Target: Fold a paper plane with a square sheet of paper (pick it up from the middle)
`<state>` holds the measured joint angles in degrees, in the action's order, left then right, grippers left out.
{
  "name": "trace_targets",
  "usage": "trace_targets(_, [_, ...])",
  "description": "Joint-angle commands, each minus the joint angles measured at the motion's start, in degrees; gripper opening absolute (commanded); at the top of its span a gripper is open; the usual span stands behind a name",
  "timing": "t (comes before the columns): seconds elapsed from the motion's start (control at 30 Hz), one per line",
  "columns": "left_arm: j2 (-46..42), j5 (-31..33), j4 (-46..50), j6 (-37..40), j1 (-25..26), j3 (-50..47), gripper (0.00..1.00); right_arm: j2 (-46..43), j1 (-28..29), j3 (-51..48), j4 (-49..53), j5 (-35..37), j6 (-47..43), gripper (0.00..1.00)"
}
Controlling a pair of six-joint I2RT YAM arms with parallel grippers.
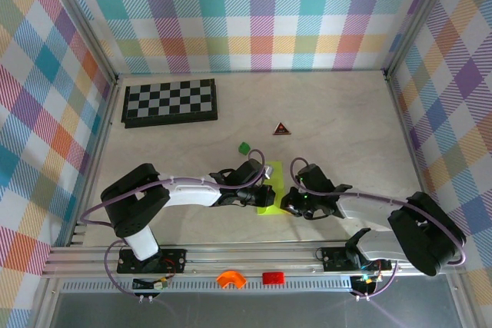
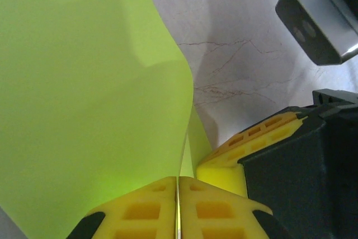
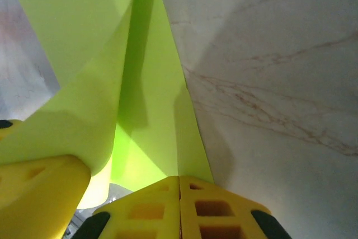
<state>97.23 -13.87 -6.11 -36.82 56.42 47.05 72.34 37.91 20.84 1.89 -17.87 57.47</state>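
The paper plane (image 1: 274,177) is a folded lime yellow-green sheet held low over the table near the front, between both grippers. My left gripper (image 1: 267,193) comes at it from the left. In the left wrist view its yellow fingers (image 2: 145,211) are pressed together with the paper's (image 2: 84,110) thin edge pinched in the seam at my left gripper (image 2: 178,180). My right gripper (image 1: 286,201) meets it from the right. In the right wrist view my right gripper (image 3: 179,178) is shut on the creased paper (image 3: 151,110), which rises from the seam. The two grippers almost touch.
A folded chessboard (image 1: 170,102) lies at the back left. A small red-and-black triangle (image 1: 282,129) and a tiny dark green block (image 1: 244,147) lie on the table behind the grippers. Plaid walls enclose three sides. An orange piece (image 1: 230,279) sits on the front rail.
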Motion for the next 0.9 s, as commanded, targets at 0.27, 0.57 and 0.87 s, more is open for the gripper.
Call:
trace_targets(0.27, [-0.97, -1.67, 1.38, 2.28, -0.26, 1.73, 0.12, -4.13, -0.63, 1.03, 11.66, 7.33, -4.98, 0.11])
trace_targets(0.57, [0.13, -2.48, 0.83, 2.58, -0.26, 2.77, 0.1, -3.63, -0.73, 1.44, 1.1, 0.95, -1.98, 0.14])
trace_targets(0.87, [0.42, -2.92, 1.2, 2.75, -0.26, 2.85, 0.13, 2.27, -0.73, 2.89, -0.07, 0.55, -0.7, 0.13])
